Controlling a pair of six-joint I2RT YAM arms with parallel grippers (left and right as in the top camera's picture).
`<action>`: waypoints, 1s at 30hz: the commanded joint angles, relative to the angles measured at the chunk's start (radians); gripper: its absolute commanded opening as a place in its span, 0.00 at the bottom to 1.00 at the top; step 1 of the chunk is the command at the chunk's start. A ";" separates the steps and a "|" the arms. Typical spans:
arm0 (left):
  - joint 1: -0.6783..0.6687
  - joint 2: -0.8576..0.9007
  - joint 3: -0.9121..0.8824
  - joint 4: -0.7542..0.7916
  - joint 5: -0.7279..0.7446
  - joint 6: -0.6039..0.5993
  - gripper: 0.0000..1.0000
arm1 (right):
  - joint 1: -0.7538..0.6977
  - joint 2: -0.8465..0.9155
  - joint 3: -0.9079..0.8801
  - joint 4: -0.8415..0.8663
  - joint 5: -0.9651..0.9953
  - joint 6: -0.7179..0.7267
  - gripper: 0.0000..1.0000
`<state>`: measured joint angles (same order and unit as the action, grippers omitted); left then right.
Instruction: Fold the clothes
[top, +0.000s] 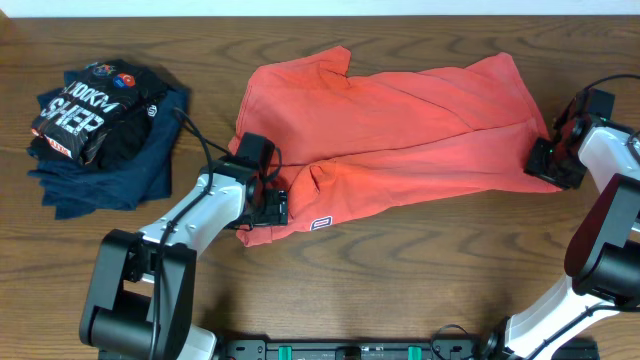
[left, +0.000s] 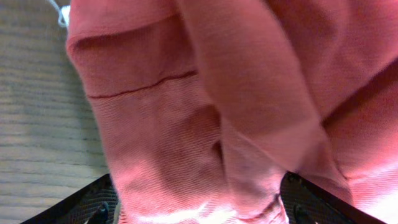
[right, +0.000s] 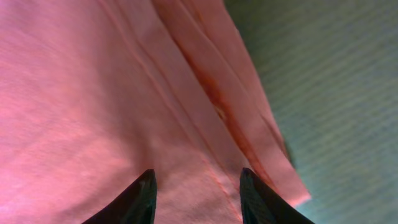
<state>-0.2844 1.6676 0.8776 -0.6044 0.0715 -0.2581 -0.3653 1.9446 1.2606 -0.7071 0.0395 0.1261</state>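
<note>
The clothes, a coral-red T-shirt (top: 400, 120), lie spread and partly doubled over across the middle of the wooden table, a small white hem patch (top: 322, 223) near the front edge. My left gripper (top: 270, 205) sits at the shirt's front left corner. In the left wrist view, bunched red cloth (left: 205, 112) fills the wide gap of that gripper (left: 199, 211), and the jaws stand open. At the shirt's right edge my right gripper (top: 545, 160) is low over the cloth. Its fingers (right: 198, 180) stand apart over a seamed hem (right: 211, 93), open.
A black printed shirt (top: 95, 105) lies on folded navy garments (top: 120, 170) at the far left. Bare wooden table (top: 420, 280) runs along the front, between the two arm bases.
</note>
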 joint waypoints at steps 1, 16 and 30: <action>0.032 -0.005 -0.014 0.004 -0.013 0.007 0.86 | -0.010 -0.018 -0.006 -0.011 0.068 0.031 0.46; 0.060 -0.001 -0.076 0.058 -0.011 0.017 0.81 | -0.015 -0.012 -0.066 -0.008 0.100 0.038 0.45; 0.060 -0.001 -0.076 -0.228 -0.272 -0.052 0.06 | -0.076 -0.012 -0.079 -0.220 0.245 0.245 0.01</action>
<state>-0.2367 1.6436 0.8375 -0.7860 -0.0128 -0.2630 -0.3973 1.9350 1.1969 -0.9119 0.1749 0.2878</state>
